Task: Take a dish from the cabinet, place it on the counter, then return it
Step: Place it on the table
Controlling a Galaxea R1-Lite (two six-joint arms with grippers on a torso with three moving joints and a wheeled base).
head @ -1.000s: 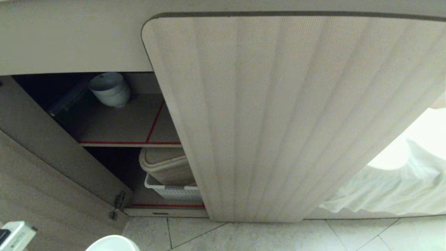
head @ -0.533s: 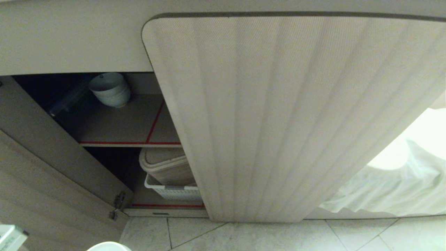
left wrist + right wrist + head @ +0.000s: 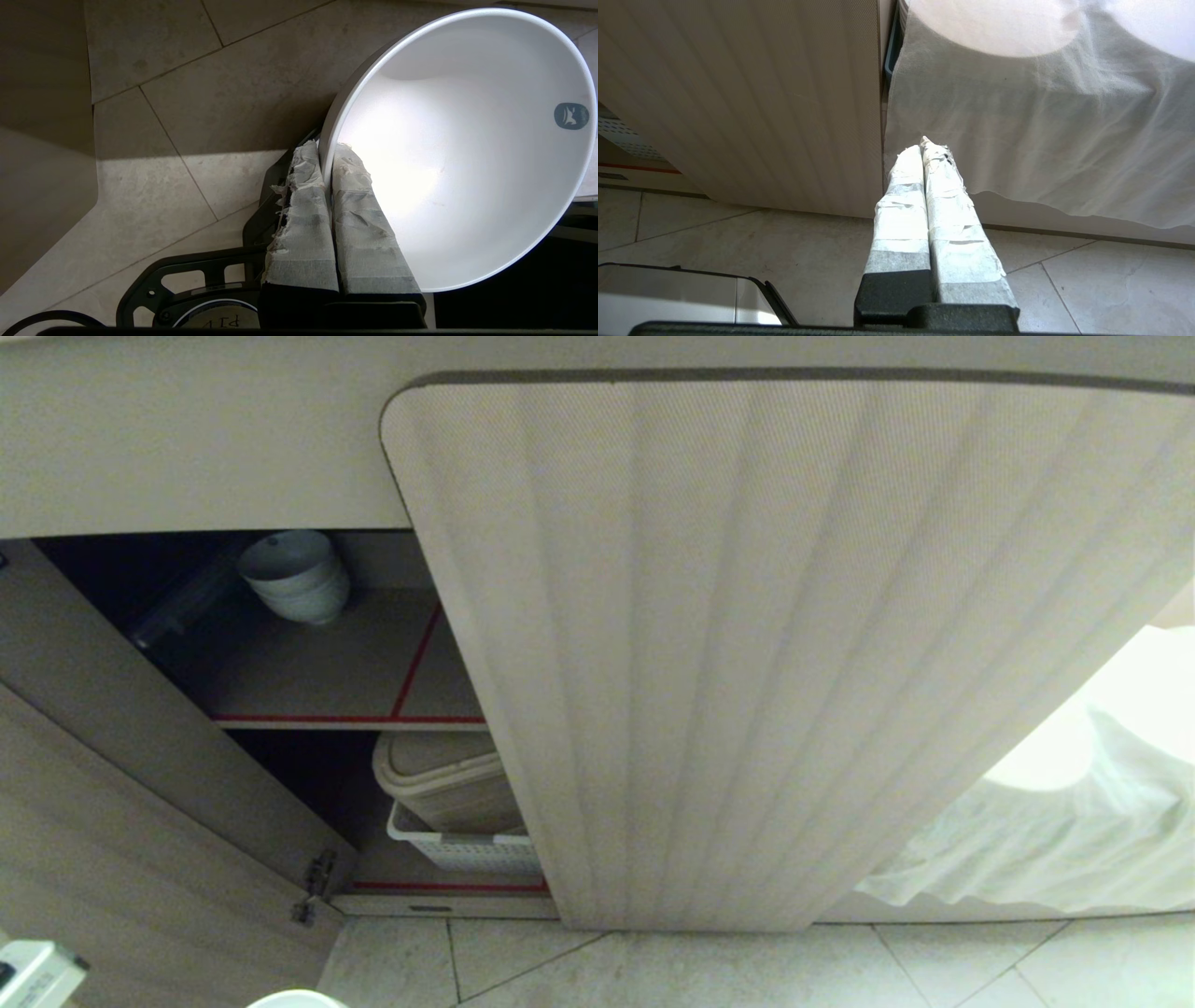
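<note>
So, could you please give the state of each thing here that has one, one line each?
Dish: held by its rim, tilted, empty, above the floor.
Left gripper: shut on the dish rim.
Right gripper: shut, empty.
Left door: open.
Right door: closed.
Bowl stack: on the upper shelf, inside.
Basket: on the lower shelf.

Only mirrored letters "PIV"-like on the tool's (image 3: 327, 186) base

upper shelf (image 3: 355, 663): stack of white bowls (image 3: 297, 577)
lower shelf (image 3: 411, 875): white basket (image 3: 467, 847) holding a beige bin (image 3: 448, 784)
</note>
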